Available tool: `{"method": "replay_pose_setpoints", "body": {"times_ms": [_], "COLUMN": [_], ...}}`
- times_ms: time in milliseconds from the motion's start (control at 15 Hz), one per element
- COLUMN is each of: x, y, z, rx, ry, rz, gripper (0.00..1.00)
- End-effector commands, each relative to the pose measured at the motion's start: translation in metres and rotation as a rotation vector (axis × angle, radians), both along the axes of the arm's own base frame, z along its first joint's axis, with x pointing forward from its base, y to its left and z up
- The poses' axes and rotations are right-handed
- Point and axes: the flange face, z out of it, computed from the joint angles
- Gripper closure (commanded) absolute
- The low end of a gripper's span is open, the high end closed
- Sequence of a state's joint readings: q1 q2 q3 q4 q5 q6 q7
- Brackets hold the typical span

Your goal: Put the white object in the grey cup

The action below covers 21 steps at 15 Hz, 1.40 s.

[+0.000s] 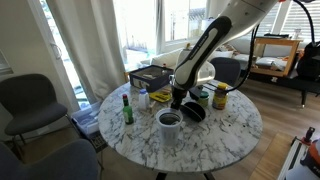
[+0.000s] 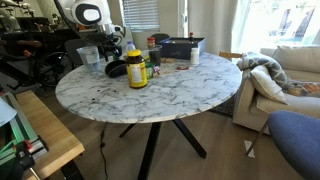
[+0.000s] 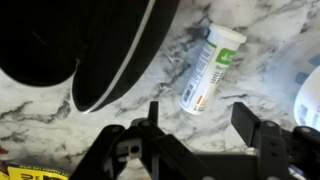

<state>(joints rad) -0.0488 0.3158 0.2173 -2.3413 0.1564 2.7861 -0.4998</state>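
Marble worktop (image 3: pixel 40 120) carries the white object (image 3: pixel 210 70) lying just ahead of spread jaws; closing off-centre could roll it away.

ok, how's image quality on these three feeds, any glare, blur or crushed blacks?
In an exterior view the windows are blown out and the arm washes into them at its top. In an exterior view the window glares and the left side is dim. Wrist view: white tube readable, dark open case crushed black, pale object at the right edge blurred.
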Motion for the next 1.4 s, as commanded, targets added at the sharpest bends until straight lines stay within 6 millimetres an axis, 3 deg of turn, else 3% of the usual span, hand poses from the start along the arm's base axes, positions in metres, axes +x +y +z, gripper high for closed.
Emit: {"method": "replay_pose_setpoints", "body": {"times_ms": [0,267,333,400,467,667,800,933,1333], "x": [0.004,0.005,0.004,0.004,0.004,0.006,0.003,-0.006,-0.044], "y": [0.001,0.004,0.003,0.002,0.002,-0.004,-0.009,-0.013,0.028], "z": [-0.02,-0.033,-0.034,-0.035,-0.036,-0.032,-0.016,0.016,0.104], "rx": [0.044,0.068,0.052,0.046,0.042,0.018,-0.001,0.017,0.183], "ry": [0.058,0.111,0.117,0.118,0.118,0.103,0.081,0.049,-0.057], "rz": [-0.004,-0.018,-0.029,-0.032,-0.036,-0.066,-0.086,-0.079,0.089], "gripper": [0.29,0.38,0.46,0.62,0.63,0.89,0.92,0.92,0.92]}}
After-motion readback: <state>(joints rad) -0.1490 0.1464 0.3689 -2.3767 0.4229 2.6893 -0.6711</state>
